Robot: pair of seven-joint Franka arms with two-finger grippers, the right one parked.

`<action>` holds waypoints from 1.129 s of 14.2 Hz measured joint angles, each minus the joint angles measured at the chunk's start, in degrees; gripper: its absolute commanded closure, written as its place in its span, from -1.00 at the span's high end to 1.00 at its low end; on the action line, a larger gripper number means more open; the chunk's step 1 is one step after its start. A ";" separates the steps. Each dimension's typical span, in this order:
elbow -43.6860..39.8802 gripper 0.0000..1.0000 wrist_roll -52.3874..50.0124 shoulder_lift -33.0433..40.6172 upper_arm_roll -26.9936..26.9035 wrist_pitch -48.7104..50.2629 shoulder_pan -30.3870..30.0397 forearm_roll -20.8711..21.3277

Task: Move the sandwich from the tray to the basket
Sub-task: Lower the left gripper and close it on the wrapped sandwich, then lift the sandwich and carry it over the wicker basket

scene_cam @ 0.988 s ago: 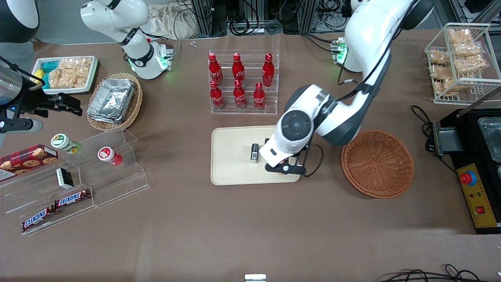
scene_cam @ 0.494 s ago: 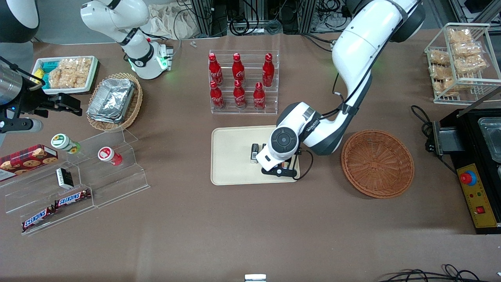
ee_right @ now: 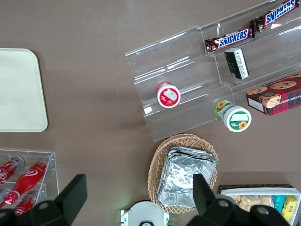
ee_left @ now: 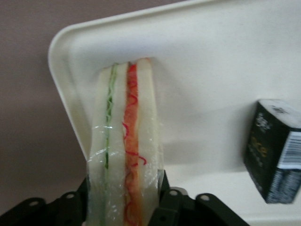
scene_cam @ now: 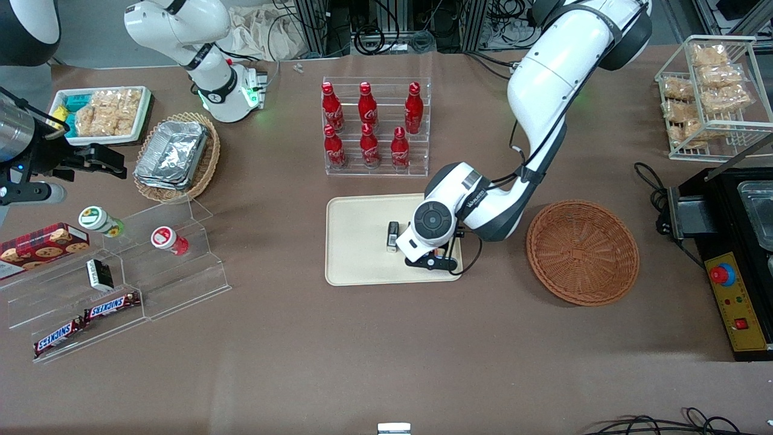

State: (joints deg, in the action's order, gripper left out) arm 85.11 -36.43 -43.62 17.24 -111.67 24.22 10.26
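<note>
On the cream tray [scene_cam: 362, 254], my gripper [scene_cam: 432, 261] is low over the end toward the working arm's side. The arm largely hides the sandwich in the front view. In the left wrist view, my gripper [ee_left: 126, 188] is shut on the wrapped sandwich [ee_left: 130, 122], one finger against each side of it. White bread, a green layer and a red-orange filling show through the wrap. The tray [ee_left: 211, 56] lies under it. The round brown wicker basket [scene_cam: 583, 254] stands beside the tray, toward the working arm's end of the table.
A small black box [scene_cam: 392, 236] stands on the tray beside the gripper. The clear rack [scene_cam: 377, 170] of red bottles is farther from the front camera than the tray. A white wire basket [scene_cam: 718, 124] and a black machine [scene_cam: 734, 241] stand toward the working arm's end.
My gripper has come down mostly straight over the tray, mostly in the earlier half second, with only a slight shift since. The basket and tray have not moved.
</note>
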 measured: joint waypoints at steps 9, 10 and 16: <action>-5.19 -1.00 -8.11 13.26 -0.42 8.87 -4.51 0.93; -5.21 -1.00 -8.11 16.33 -0.56 11.14 -7.26 0.74; 1.17 -1.00 -8.11 20.61 -1.04 12.57 -21.52 -0.27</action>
State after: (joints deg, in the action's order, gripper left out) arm 86.28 -44.54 -23.01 16.20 -99.10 2.70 9.99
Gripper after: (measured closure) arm 0.815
